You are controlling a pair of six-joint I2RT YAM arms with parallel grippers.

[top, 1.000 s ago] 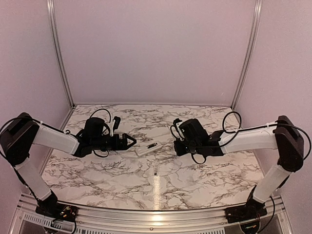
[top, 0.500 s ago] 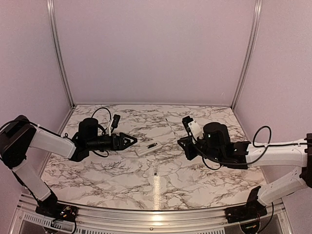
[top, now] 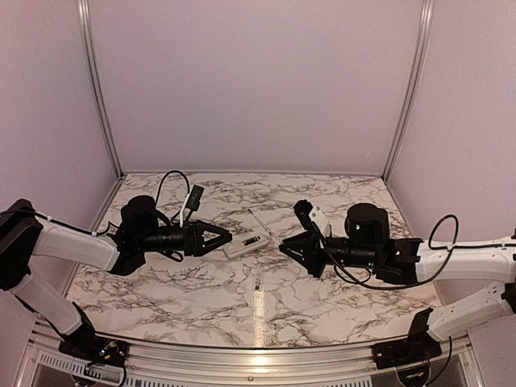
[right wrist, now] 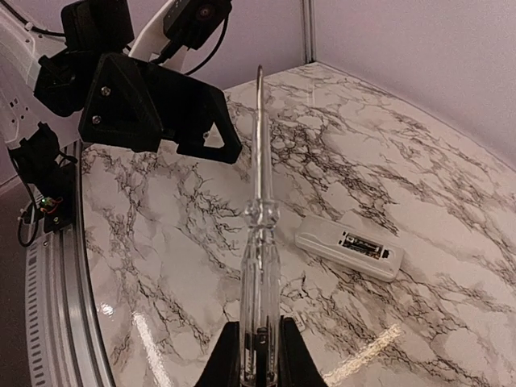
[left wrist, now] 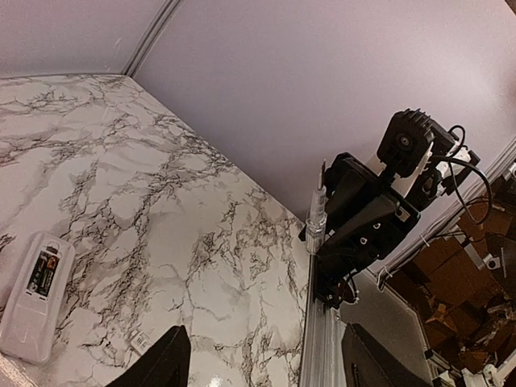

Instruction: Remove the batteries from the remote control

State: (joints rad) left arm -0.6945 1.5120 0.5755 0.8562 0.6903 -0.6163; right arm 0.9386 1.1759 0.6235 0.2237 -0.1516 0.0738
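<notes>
Shifted since half a second ago: right gripper [top: 284,246], swung higher and inward, its tool now aimed past the remote control [top: 246,244]; left gripper [top: 219,239], advanced slightly toward the same. Remote itself unmoved.

Item 1, remote control: flat on marble table [top: 161,298], between the two grippers, touched by neither. Recess face up, no cover over it.

Item 2, batteries [right wrist: 362,242]: seated in the recess, dark with yellow marks. None removed.

Item 3, thin rod tool [right wrist: 260,242]: clear handle clamped between the right fingers, shaft pointing away from the wrist, tip raised off the table, well apart from the remote.

Item 4, left gripper: jaws spread, holding nothing, held well above the table.

Progress, as judged: compartment exposed, so the opening stage apparently complete; extraction of both cells outstanding. Tool in hand and poised, not yet in contact. Remaining: hand the tool over to the left gripper, lower the tip into the recess, pry each battery out, possibly brace the casing with the free gripper. Early-to-middle stage overall.
</notes>
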